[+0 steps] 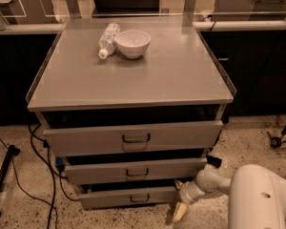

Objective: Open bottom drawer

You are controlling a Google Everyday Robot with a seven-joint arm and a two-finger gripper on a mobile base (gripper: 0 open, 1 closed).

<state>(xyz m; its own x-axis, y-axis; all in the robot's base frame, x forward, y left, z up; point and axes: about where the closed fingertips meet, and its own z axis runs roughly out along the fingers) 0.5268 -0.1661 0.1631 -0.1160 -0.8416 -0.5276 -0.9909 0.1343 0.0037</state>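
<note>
A grey metal cabinet has three drawers. The bottom drawer is the lowest and shortest front, with a small dark wire handle at its centre. It stands slightly pulled out, like the two above it. My gripper is low at the drawer's right end, close to the floor, on a white arm that comes in from the lower right. It is beside the drawer's right corner, well to the right of the handle.
A white bowl and a lying plastic bottle rest on the cabinet top. Dark cables and a black stand leg lie on the speckled floor at left. A wheeled base is at right.
</note>
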